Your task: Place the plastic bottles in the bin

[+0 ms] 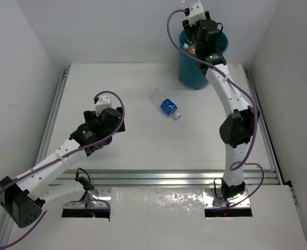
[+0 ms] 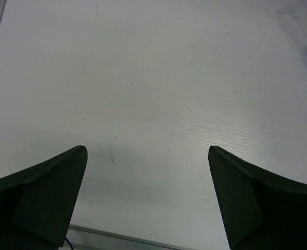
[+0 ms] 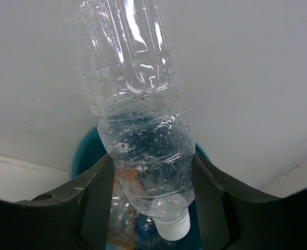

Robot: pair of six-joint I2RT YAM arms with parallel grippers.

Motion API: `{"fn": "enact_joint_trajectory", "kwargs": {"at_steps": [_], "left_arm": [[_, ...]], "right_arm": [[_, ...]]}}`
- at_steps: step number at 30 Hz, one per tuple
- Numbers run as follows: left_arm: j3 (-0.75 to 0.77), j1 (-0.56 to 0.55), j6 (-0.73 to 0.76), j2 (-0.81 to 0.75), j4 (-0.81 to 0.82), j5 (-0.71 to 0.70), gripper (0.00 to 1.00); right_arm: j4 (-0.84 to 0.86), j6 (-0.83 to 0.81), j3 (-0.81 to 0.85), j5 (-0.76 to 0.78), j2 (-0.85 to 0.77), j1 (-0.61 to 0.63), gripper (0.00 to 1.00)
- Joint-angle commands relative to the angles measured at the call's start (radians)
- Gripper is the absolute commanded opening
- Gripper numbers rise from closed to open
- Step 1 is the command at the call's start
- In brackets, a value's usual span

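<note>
Right pincer clamped on both sides of a clear, dimpled plastic bottle, gripping low on the body just above the white screw cap. Cap end down, body leaning up toward 11 o'clock in the wrist view. Directly beneath, the round teal-blue plastic bin. Orange and blue blurs inside it, too indistinct to name. Seen from above, right pincer over the bin's mouth, with the bin at 1 o'clock on the white table. Near the table's centre, lying flat, a second clear plastic bottle with a blue label, neck toward 5 o'clock, well apart from the bin and both pincers. Left pincer spread wide with nothing between its fingers, well above bare table at 9 o'clock. Blurred edge of the labelled bottle at 1 o'clock in its wrist view.
</note>
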Motion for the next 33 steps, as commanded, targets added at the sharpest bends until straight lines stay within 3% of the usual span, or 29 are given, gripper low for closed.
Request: {"fn": "enact_joint_trajectory", "kwargs": {"at_steps": [1, 2, 4, 6, 7, 9, 11, 16, 19, 21, 22, 26, 30, 33], "left_arm": [[0.006, 0.013, 0.007, 0.006, 0.016, -0.028, 1.00], [0.007, 0.013, 0.009, 0.011, 0.018, -0.027, 0.99], [0.006, 0.011, 0.010, 0.014, 0.018, -0.019, 0.99], [0.004, 0.013, 0.014, 0.017, 0.021, -0.016, 1.00], [0.004, 0.013, 0.015, 0.017, 0.022, -0.013, 1.00], [0.003, 0.013, 0.023, 0.020, 0.032, -0.001, 1.00], [0.004, 0.011, 0.027, 0.029, 0.032, 0.012, 1.00], [0.007, 0.013, 0.030, 0.035, 0.033, 0.029, 1.00], [0.009, 0.022, 0.026, 0.022, 0.032, 0.024, 1.00], [0.010, 0.032, 0.020, 0.009, 0.030, 0.021, 1.00], [0.010, 0.039, 0.012, 0.005, 0.030, 0.013, 1.00], [0.010, 0.045, -0.011, -0.035, 0.022, -0.016, 1.00], [0.003, 0.046, -0.009, -0.078, 0.038, -0.011, 0.99], [0.001, 0.046, -0.005, -0.083, 0.036, 0.006, 1.00]], "right_arm": [[0.159, -0.054, 0.035, 0.021, 0.061, -0.080, 0.24], [0.165, -0.017, 0.050, 0.021, 0.087, -0.098, 0.55], [0.166, -0.011, 0.056, 0.007, 0.108, -0.109, 0.55], [0.170, -0.012, 0.057, -0.002, 0.121, -0.112, 0.62], [0.173, -0.012, 0.054, -0.003, 0.125, -0.116, 0.67], [0.162, 0.008, 0.056, -0.003, 0.125, -0.117, 0.88], [0.130, 0.052, 0.072, -0.040, 0.105, -0.117, 0.99], [-0.063, 0.147, 0.070, -0.125, 0.003, -0.067, 0.99], [-0.244, 0.219, -0.044, -0.310, -0.129, -0.014, 0.99], [-0.310, 0.256, -0.222, -0.427, -0.239, 0.047, 0.99], [-0.311, 0.258, -0.356, -0.427, -0.272, 0.073, 0.99], [-0.230, 0.265, -0.620, -0.369, -0.369, 0.190, 0.99], [-0.225, 0.301, -0.690, -0.344, -0.294, 0.223, 0.99], [-0.293, 0.299, -0.623, -0.292, -0.189, 0.234, 0.99]]}}
